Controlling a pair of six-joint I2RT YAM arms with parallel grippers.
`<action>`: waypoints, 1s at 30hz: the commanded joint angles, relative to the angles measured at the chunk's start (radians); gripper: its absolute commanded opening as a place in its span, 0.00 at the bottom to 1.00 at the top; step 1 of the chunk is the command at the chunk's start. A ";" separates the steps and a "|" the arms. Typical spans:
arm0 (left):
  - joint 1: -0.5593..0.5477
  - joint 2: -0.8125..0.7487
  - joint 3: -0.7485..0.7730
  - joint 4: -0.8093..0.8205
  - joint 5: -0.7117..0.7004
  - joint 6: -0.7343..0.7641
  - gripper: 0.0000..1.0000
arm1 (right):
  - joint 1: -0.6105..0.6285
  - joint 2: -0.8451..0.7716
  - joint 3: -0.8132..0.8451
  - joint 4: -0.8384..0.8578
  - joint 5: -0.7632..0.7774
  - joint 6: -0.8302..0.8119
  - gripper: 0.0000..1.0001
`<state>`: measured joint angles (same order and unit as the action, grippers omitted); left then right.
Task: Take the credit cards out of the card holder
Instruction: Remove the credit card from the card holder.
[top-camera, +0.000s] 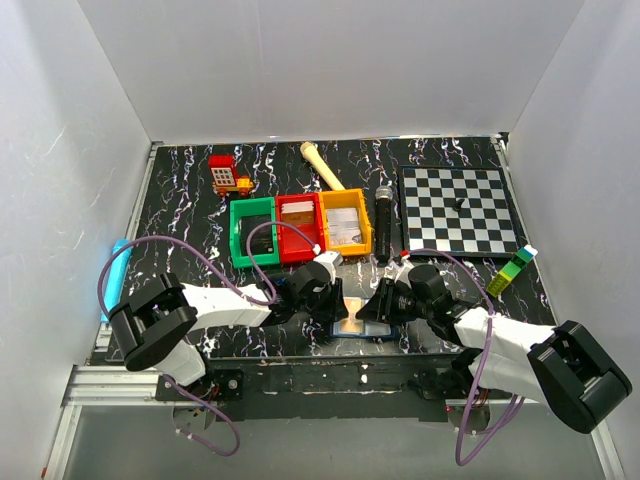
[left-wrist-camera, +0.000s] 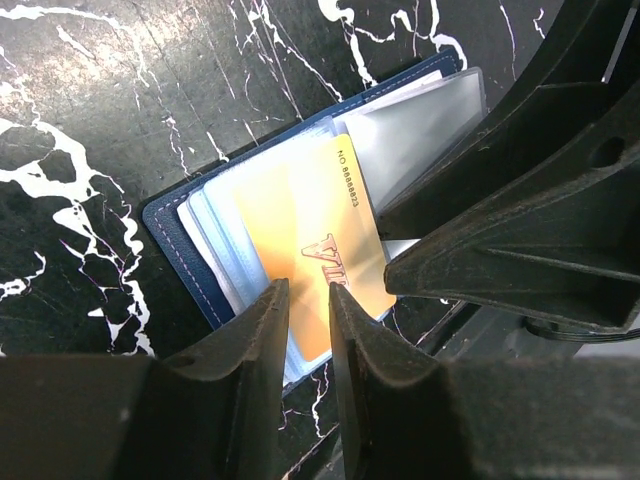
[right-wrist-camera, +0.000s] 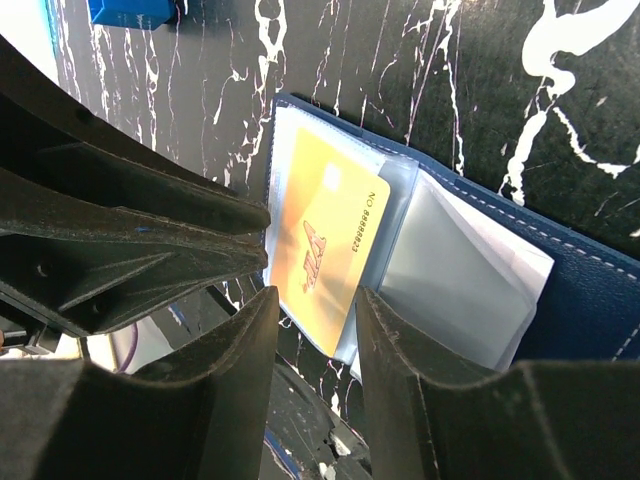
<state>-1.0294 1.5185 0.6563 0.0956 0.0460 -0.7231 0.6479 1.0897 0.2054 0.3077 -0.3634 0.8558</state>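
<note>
Top view: navy-blue folding card holder (top-camera: 364, 331) lies open on black marbled worktop (top-camera: 190, 215) at the near edge, between left gripper (top-camera: 343, 308) and right gripper (top-camera: 382, 306).

Left wrist: yellow plastic credit card (left-wrist-camera: 310, 225) sits in clear sleeve (left-wrist-camera: 420, 130). Left fingers narrowly parted over it, pinching nothing.

Right wrist: right fingers spread above the card's edge.

Judgement: no card is out yet, so all removal remains.

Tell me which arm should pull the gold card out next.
Left, probably: the left gripper, narrowly open, straddles the near edge of the gold card; the right gripper gapes wider over its corner.
</note>
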 joint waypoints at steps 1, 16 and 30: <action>0.009 -0.006 0.016 0.003 -0.005 0.016 0.22 | -0.005 0.010 0.006 0.027 -0.005 -0.009 0.45; 0.011 0.037 -0.018 0.026 0.002 -0.006 0.20 | -0.005 0.010 0.005 0.060 -0.020 -0.001 0.45; 0.011 0.060 -0.040 0.044 0.015 -0.019 0.19 | -0.005 -0.014 -0.020 0.128 -0.045 0.014 0.43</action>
<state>-1.0214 1.5536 0.6407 0.1448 0.0494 -0.7376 0.6468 1.0927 0.1967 0.3382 -0.3717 0.8612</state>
